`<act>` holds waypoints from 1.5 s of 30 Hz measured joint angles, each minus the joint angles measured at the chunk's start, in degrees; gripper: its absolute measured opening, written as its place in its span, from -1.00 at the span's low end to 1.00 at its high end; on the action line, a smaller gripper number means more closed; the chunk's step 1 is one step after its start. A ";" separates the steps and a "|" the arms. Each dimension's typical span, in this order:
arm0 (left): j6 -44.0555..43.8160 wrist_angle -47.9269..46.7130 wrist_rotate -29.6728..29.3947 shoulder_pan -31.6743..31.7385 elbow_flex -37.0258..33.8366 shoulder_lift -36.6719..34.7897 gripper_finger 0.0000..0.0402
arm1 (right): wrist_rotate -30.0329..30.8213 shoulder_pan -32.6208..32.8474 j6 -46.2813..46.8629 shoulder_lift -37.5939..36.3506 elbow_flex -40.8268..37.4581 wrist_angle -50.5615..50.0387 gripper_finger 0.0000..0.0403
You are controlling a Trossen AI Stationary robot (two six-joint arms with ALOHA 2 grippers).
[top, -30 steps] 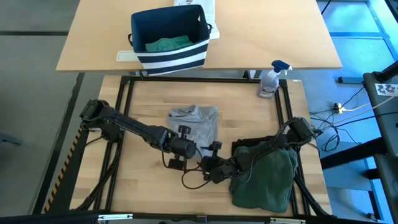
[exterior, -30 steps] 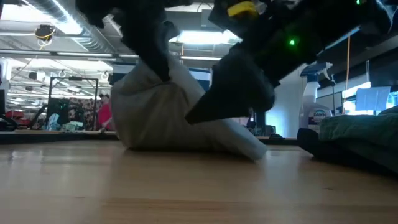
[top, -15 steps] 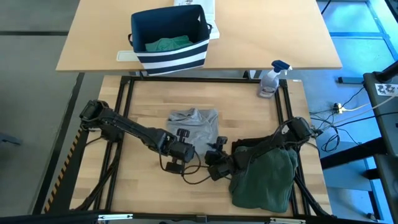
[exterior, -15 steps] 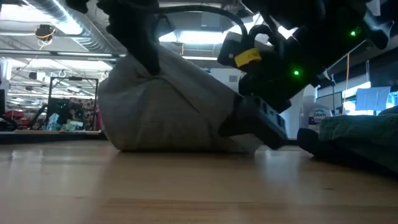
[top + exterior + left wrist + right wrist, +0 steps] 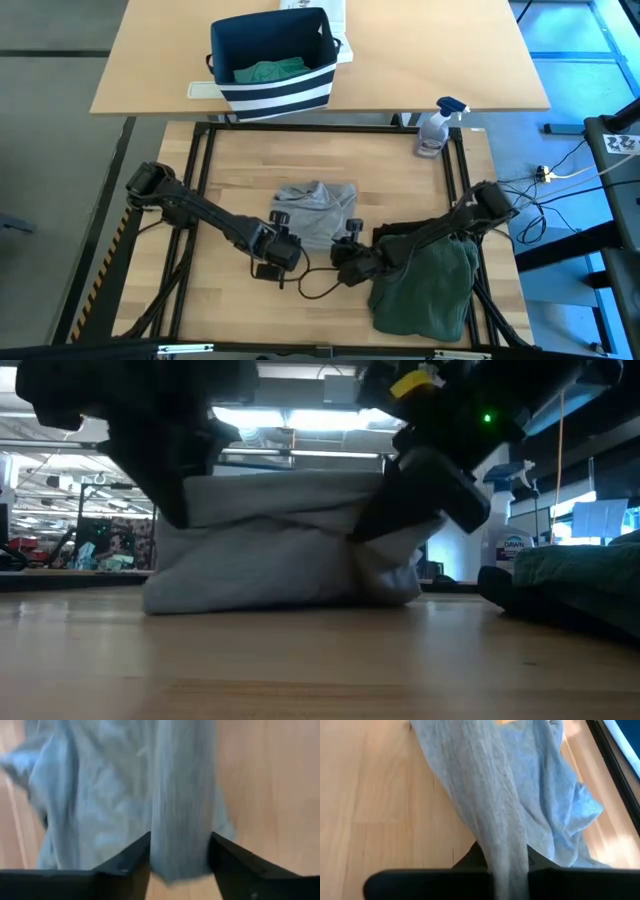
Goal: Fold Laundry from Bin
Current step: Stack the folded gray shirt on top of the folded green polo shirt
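The laundry piece at work is a light grey garment (image 5: pixel 318 208) bunched on the middle of the wooden table (image 5: pixel 240 160). My left gripper (image 5: pixel 282 220) stands open at its near left edge, with a strip of the cloth (image 5: pixel 180 820) between the spread fingers. My right gripper (image 5: pixel 352 233) is shut on the garment at its near right edge. The bin (image 5: pixel 272 95), navy with white stripes, stands on the far table with a teal-green garment (image 5: pixel 268 71) inside. My left gripper's spread fingers (image 5: pixel 135 857) flank the grey strip; whether they touch it I cannot tell. My right gripper pinches a gathered fold of the grey garment (image 5: pixel 506 855) between its two fingers, slanting down from the near right. A ridge of cloth runs from the fingers to the bulk (image 5: pixel 280 555), which rests on the table.
A dark green garment (image 5: pixel 425 285) lies folded on a black one (image 5: pixel 395 233) at the table's near right, partly beneath my right arm. A spray bottle (image 5: pixel 437 130) stands at the far right corner. Bare wood lies to the left and far side of the grey garment.
My left gripper has sunk toward the near left and opened, letting go of the raised grey cloth. My right gripper has shut on the garment's near right edge. The garment, first drawn up to a peak on its left side, now sits lower and wider.
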 joint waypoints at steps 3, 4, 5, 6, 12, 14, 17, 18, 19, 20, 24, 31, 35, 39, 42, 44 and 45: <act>-3.83 -1.70 -0.49 -0.85 -0.87 -1.31 0.09 | -0.58 -0.01 0.01 -1.01 -0.01 0.06 -0.97; -4.82 -1.73 -1.12 -1.54 -1.72 -2.13 0.15 | -1.03 -0.08 -0.01 -1.21 -0.01 0.10 -0.97; -5.77 -1.66 -2.17 -2.33 -2.90 -3.07 0.20 | -1.30 -0.25 -0.01 -1.26 -0.01 0.08 -0.97; -6.74 -0.97 -3.62 -3.21 -4.37 -4.19 0.25 | -1.54 -0.44 0.01 -1.28 -0.01 0.08 -0.97; -12.39 16.29 -11.32 -8.25 -19.60 -12.14 0.39 | -3.05 -0.87 0.09 -1.26 -0.01 -0.32 -0.97; -11.32 25.90 -13.69 -9.39 -25.47 -14.03 0.41 | -2.97 -0.87 0.07 -1.28 -0.01 -0.29 -0.97; -6.65 36.21 -16.05 -9.78 -33.31 -14.57 0.41 | -2.98 -0.87 0.13 -1.26 -0.01 -0.67 -0.97; -4.16 39.49 -16.02 -9.76 -35.32 -14.32 0.41 | -2.97 -0.87 0.14 -1.26 -0.01 -0.97 -0.97; -1.68 42.41 -16.07 -9.74 -36.89 -13.97 0.41 | -2.99 -0.87 0.22 -1.27 -0.01 -1.10 -0.97; 0.99 45.40 -16.15 -9.75 -38.07 -13.50 0.41 | -2.97 -0.87 0.42 -1.27 -0.01 -1.15 -0.97; 11.67 50.04 -20.40 -9.82 -39.31 -11.50 0.42 | -2.97 -0.87 0.97 -1.41 -0.01 -1.15 -0.97; 27.46 54.27 -21.86 -8.96 -39.18 -7.36 0.42 | -3.37 -1.66 2.94 -2.06 -0.01 -1.06 -0.97; 33.66 57.66 -22.60 -9.13 -39.18 -5.32 0.42 | -3.58 -1.99 3.11 -2.46 -0.01 -1.19 -0.97; 41.72 63.66 -22.96 -7.14 -38.82 -2.26 0.42 | -4.15 -2.38 3.17 -2.48 -0.01 -1.25 -0.97; 45.72 67.57 -22.33 -4.79 -38.64 0.68 0.42 | -4.57 -2.75 3.22 -2.48 -0.01 -1.13 -0.97; 47.84 69.31 -20.06 -3.21 -38.50 1.86 0.42 | -4.66 -2.78 3.22 -2.48 -0.01 -1.17 -0.97; 48.69 69.56 -18.87 -2.66 -38.48 2.06 0.42 | -4.68 -2.78 3.22 -2.48 -0.01 -1.14 -0.97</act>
